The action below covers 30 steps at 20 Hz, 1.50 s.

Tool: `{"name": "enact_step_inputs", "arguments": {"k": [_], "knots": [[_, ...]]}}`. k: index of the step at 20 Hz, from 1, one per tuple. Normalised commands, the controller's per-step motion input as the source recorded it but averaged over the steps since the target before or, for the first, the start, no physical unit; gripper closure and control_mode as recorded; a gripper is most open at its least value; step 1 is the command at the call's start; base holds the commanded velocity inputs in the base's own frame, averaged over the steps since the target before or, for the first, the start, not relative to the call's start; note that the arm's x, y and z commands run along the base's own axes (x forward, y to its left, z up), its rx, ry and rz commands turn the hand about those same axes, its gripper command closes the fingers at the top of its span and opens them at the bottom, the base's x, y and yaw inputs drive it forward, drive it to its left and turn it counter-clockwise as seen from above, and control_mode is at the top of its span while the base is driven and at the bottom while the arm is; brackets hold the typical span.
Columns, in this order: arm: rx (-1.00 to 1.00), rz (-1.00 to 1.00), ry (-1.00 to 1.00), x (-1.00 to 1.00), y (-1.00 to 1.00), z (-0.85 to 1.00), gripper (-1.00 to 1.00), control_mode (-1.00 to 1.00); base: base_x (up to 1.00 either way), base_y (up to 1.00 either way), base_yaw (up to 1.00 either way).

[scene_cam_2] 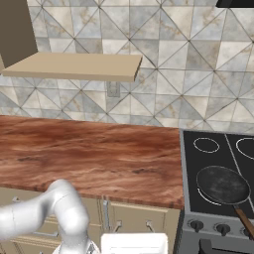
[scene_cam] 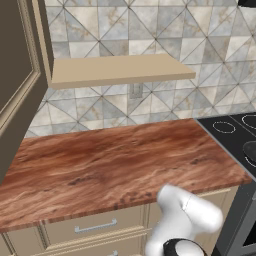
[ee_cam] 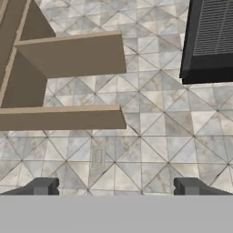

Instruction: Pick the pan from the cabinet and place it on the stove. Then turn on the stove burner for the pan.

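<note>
Looking at the right base view, the pan [scene_cam_2: 222, 185] already sits on the stove [scene_cam_2: 214, 168], over the near-left burner ring, handle running off toward the stove's front-right corner. Jaws [ee_cam: 116, 189] stand wide, holding nothing, aimed at the tiled wall between the open cabinet [ee_cam: 27, 82] shelves and the hood [ee_cam: 210, 41]. What's left, in my read, is the burner knob.

Risks for you:
- Several knobs [scene_cam_2: 197, 225] line the stove's front edge; picking the wrong one heats a bare ring.
- The handle overhangs near those knobs; a low sweep could clip it and drag the pan off its ring.
- The arm is folded low by the bench [scene_cam_2: 89, 158] front edge, so the swing may brush it.
</note>
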Motion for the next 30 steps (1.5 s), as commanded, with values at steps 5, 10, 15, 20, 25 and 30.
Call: {"name": "enact_step_inputs", "arguments": {"k": [5,10,15,20,25,30], "knots": [[0.0,0.01,0.25,0.13,-0.19,-0.42,-1.0,-1.0,0.0,0.0,0.0],[0.03,0.0,0.13,0.05,-0.34,-0.26,-1.0,-1.0,0.0,0.0,0.0],[0.04,-0.01,0.12,0.11,-0.2,-0.11,-1.0,-1.0,0.0,0.0,0.0],[0.0,-0.04,0.17,0.23,-0.01,-0.27,-1.0,-1.0,0.0,0.0,0.0],[0.0,-0.11,0.11,0.18,-0.02,-0.29,-1.0,-1.0,0.0,0.0,0.0],[0.0,-0.17,0.02,0.09,-0.05,-0.24,-1.0,-1.0,0.0,0.0,0.0]]}}
